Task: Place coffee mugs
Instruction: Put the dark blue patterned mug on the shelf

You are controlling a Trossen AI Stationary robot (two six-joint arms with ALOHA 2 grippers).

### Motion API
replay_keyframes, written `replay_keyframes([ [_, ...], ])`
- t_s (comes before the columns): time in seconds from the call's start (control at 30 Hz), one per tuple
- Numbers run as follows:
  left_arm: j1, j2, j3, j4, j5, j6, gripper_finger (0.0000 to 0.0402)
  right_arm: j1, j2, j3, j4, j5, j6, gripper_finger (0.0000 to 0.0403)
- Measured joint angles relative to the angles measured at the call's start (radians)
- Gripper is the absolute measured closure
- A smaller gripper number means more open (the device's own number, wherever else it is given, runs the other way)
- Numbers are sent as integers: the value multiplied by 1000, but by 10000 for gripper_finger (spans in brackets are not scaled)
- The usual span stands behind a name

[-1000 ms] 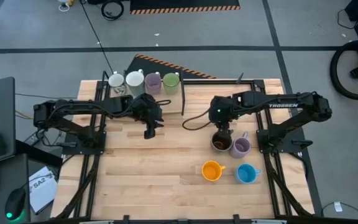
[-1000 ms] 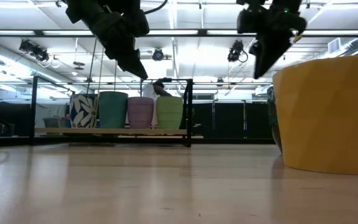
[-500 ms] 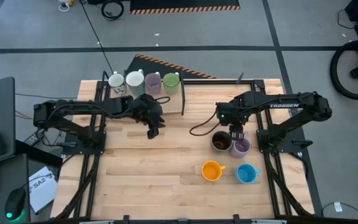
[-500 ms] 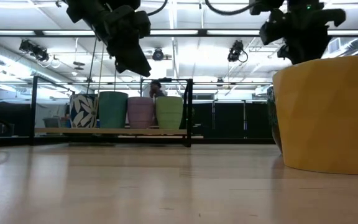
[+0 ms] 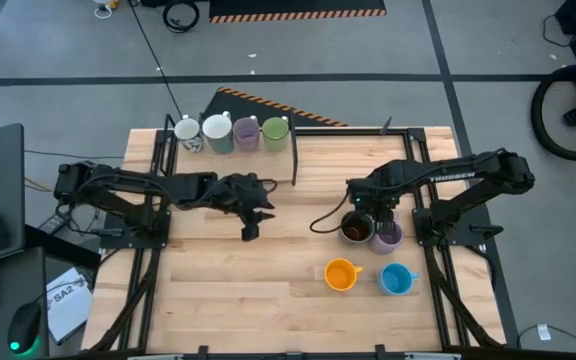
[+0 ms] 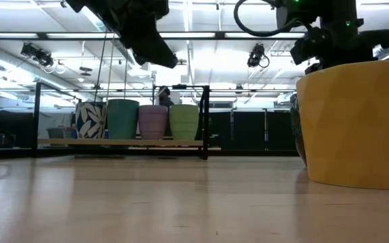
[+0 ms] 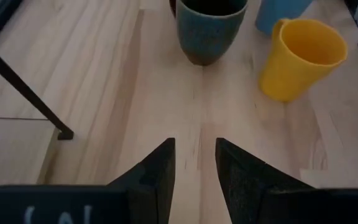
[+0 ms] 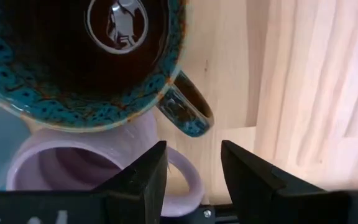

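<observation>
Four coffee mugs stand in a row on a low rack at the far left: a patterned white mug (image 5: 186,133), a teal mug (image 5: 216,128), a lilac mug (image 5: 246,132) and a green mug (image 5: 275,130). On the table's right stand a blue-green mug with a dark brown inside (image 5: 356,229), another lilac mug (image 5: 388,237), an orange mug (image 5: 340,274) and a blue mug (image 5: 396,279). My left gripper (image 5: 251,231) hangs open and empty over bare wood near the middle. My right gripper (image 5: 378,212) points down, open, above the blue-green mug's handle (image 8: 185,112) and the lilac mug's handle (image 8: 188,180).
The rack's black frame post (image 5: 295,155) stands between the shelf of mugs and the table's middle. The shelf (image 6: 120,142) sits just above the table top. Bare wood (image 5: 238,280) spreads across the near left. The orange mug (image 6: 356,121) fills the low view's right.
My left gripper has swung toward the table's near edge and a little to the right, away from the rack, staying open. My right gripper has gone right and down and tipped to point straight down over the blue-green and lilac mugs. No mug has moved.
</observation>
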Motion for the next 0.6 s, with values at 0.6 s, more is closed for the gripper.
replay_keyframes([
  [0.6,-68,34,0,-35,-92,-61,280,-47,0,-69,316,1,-5,245],
])
